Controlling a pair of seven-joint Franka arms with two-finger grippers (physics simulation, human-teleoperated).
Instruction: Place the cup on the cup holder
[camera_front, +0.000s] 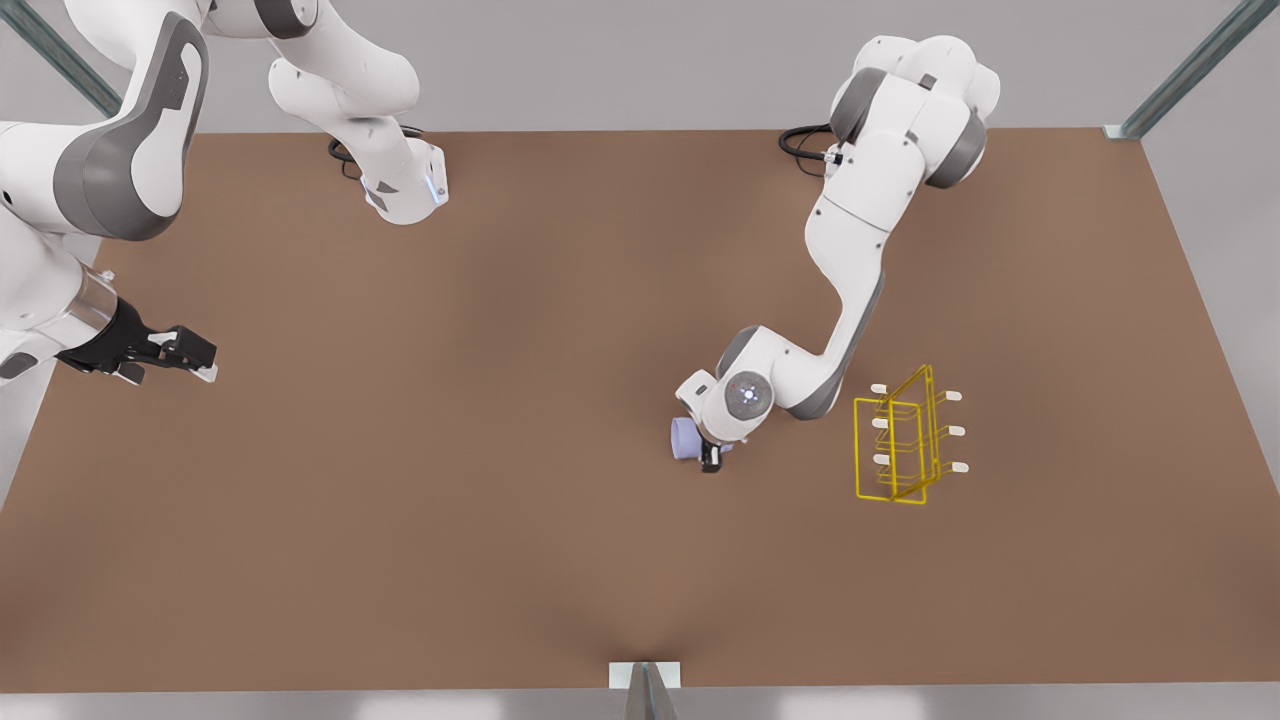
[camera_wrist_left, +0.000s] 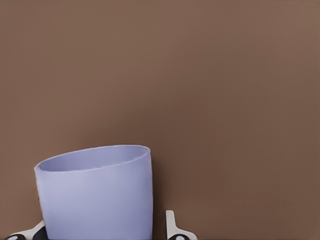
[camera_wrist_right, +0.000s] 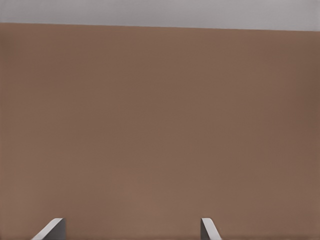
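Note:
The lavender-blue cup (camera_front: 686, 438) rests on the brown table (camera_front: 400, 500) near the middle, to the front view's left of the yellow wire cup holder (camera_front: 857, 450) with its white-tipped pegs. My left gripper (camera_front: 711, 456) is down at the cup. In the left wrist view the cup (camera_wrist_left: 95, 195) sits between the fingers of the left gripper (camera_wrist_left: 100, 232), leaning a little; one fingertip (camera_wrist_left: 171, 227) stands a small gap off its wall, so the gripper is open. My right gripper (camera_front: 190, 358) waits open at the front view's far left, its tips wide apart over bare table (camera_wrist_right: 130, 232).
The cup holder stands upright about a hand's width from the left arm's wrist. A small grey bracket (camera_front: 645, 676) sits at the table's near edge. Metal frame struts (camera_front: 1190, 70) rise at the far corners.

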